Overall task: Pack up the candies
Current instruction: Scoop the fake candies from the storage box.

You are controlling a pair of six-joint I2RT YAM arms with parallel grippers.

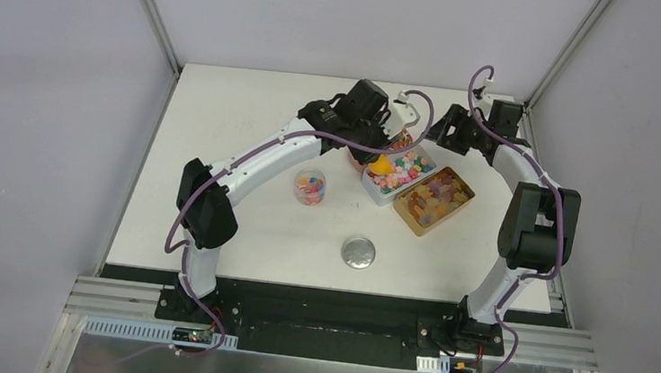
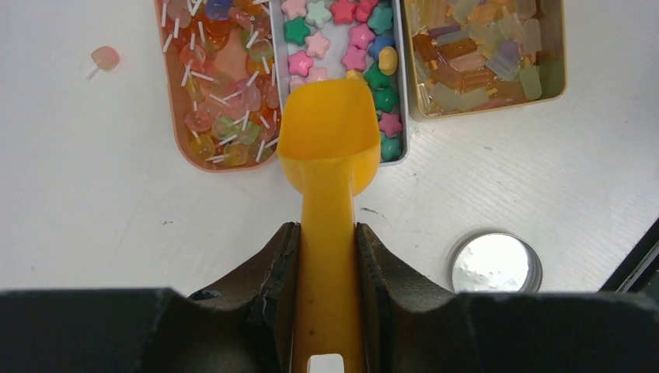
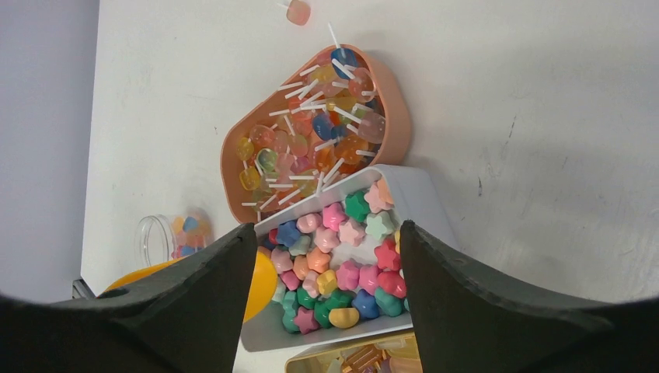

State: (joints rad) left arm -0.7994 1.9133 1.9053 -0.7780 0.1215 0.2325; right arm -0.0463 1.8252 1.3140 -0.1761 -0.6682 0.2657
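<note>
Pastel star-shaped candies (image 2: pixel 317 44) fill a white rectangular tray (image 2: pixel 402 85) just beyond the left gripper (image 2: pixel 327 241), whose jaws clamp the handle of an empty yellow plastic scoop (image 2: pixel 329 136). The right gripper (image 3: pixel 326 233) hangs beside the same tray, jaws wide apart, holding nothing. Best to dip the scoop's lip under the stars, then lift it level. No writing is readable.

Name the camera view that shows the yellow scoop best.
Left wrist. The scoop fills the centre there, empty bowl and handle both clear, the handle clamped in the left end effector. The top external view gives only a small yellow spot; the right wrist view shows just a yellow edge at lower left.
</note>
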